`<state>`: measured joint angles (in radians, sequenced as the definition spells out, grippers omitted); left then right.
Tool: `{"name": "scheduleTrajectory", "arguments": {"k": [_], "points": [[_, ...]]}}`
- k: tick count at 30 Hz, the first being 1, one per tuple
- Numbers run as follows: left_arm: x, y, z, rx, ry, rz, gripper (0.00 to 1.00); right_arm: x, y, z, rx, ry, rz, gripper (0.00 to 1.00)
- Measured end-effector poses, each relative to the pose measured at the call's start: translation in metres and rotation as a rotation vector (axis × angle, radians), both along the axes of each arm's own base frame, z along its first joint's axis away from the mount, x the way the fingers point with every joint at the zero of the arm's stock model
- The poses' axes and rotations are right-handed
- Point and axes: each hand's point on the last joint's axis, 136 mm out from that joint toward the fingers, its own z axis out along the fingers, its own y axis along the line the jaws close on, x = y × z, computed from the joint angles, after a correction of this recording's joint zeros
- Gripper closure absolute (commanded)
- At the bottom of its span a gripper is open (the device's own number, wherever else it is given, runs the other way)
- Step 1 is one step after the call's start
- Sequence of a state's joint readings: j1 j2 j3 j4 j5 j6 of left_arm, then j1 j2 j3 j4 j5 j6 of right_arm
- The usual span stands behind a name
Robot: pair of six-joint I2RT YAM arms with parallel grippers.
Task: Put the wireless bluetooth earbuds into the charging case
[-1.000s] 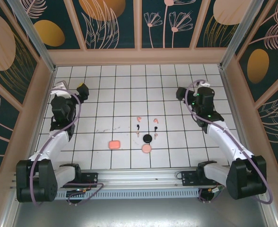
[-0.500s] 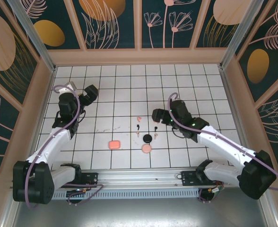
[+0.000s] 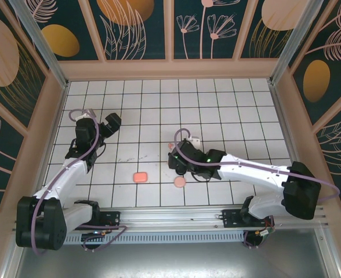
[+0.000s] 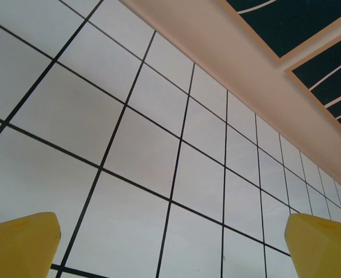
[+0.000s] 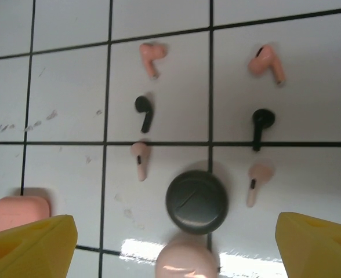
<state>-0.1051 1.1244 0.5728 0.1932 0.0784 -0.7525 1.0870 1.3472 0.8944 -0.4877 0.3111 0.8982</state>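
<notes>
On the white tiled table (image 3: 228, 104), six tiny earbuds are being hovered over by a wide-open right gripper (image 5: 175, 231), with nothing being gripped.

Through the right wrist camera the buds are being shown in two columns: pink earbuds (image 5: 152, 57) (image 5: 267, 62) at 12 o'clock, black earbuds (image 5: 144, 111) (image 5: 261, 124) under them, and pale peach earbuds (image 5: 140, 159) (image 5: 256, 180) lowest. The dark round case (image 5: 196, 201) is being flanked by the peach pair. A pale pink round case (image 5: 186, 263) is being seen just beside it at 6 o'clock, contact can't be told. A pink squarish case (image 5: 21, 211) is lying off at 9 o'clock, near one yellow finger. The left gripper (image 4: 170, 243) is being held wide open too, over bare tiles toward the table's 10 o'clock, well apart from the buds.
</notes>
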Motion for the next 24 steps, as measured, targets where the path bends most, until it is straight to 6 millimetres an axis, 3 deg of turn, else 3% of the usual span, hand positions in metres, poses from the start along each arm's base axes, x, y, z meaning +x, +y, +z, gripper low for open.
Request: {"name": "scheduleTrajectory", "arguments": {"k": [9, 15, 19, 24], "points": [[-0.010, 0.011, -0.016, -0.045, 0.101, 0.092, 0.01, -0.015, 0.029, -0.013, -0.045, 0.051, 0.007, 0.11], [-0.012, 0.025, -0.021, -0.033, 0.135, 0.184, 0.01, -0.013, 0.083, -0.003, -0.016, 0.057, 0.069, 0.10], [0.002, 0.032, -0.018, -0.015, 0.157, 0.230, 0.01, -0.015, 0.115, -0.012, -0.024, 0.078, 0.109, 0.10], [0.024, 0.047, -0.021, -0.005, 0.185, 0.290, 0.01, -0.018, 0.138, -0.033, -0.063, 0.121, 0.137, 0.10]]}}
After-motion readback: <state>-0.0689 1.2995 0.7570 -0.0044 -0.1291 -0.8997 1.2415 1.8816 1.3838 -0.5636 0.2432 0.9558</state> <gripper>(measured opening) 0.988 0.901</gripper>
